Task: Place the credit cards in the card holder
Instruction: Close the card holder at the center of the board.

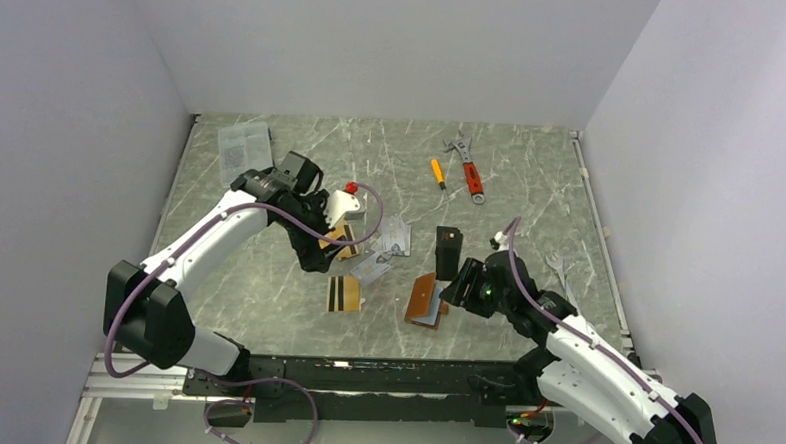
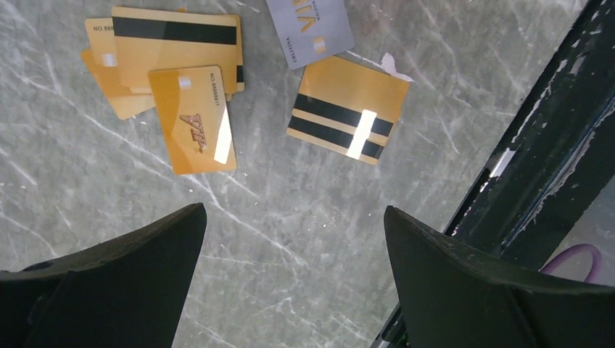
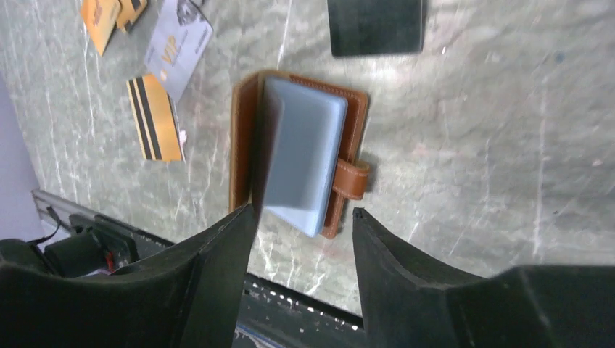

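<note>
The tan leather card holder [image 1: 427,302] lies open on the table, its clear sleeves [image 3: 303,152] raised and its snap tab on the right. My right gripper [image 3: 301,213] is open and empty, its fingertips on either side of the holder's near edge; it also shows in the top view [image 1: 458,291]. The credit cards lie loose to the left: an orange VIP card [image 2: 194,119], an orange stack with a black stripe [image 2: 178,45], a silver card [image 2: 310,29] and a gold card with black stripes [image 2: 347,109]. My left gripper [image 2: 294,210] is open and empty above bare table just near them.
A black box [image 1: 449,251] stands just behind the card holder. A screwdriver [image 1: 437,172] and a red-handled wrench [image 1: 468,168] lie at the back. A clear packet [image 1: 244,145] lies at the back left. The black table rail [image 2: 537,181] runs close to my left gripper.
</note>
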You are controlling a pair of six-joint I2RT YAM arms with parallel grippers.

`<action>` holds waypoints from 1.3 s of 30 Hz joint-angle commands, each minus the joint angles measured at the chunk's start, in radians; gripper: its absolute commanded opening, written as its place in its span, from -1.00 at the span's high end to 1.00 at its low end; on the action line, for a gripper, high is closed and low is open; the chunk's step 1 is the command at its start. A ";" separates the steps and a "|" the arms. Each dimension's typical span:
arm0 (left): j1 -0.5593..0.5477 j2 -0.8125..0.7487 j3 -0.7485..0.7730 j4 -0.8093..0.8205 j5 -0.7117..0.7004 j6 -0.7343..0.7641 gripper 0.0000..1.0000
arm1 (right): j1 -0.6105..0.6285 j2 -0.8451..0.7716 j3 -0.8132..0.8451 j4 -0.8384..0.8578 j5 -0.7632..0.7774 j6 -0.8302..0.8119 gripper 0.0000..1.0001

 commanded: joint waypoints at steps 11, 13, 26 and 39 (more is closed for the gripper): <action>-0.002 0.083 0.100 -0.048 0.137 0.005 -0.99 | -0.097 0.202 0.056 0.105 -0.117 -0.183 -0.11; -0.002 0.067 0.070 -0.033 0.135 0.002 -0.99 | -0.097 0.210 0.016 0.158 -0.155 -0.156 -0.01; -0.110 0.060 0.071 0.036 0.083 -0.027 -0.99 | 0.113 0.345 -0.005 0.374 -0.142 -0.004 0.19; -0.244 0.273 0.168 0.169 0.214 -0.062 -0.99 | 0.134 0.097 -0.016 0.195 0.025 -0.134 0.07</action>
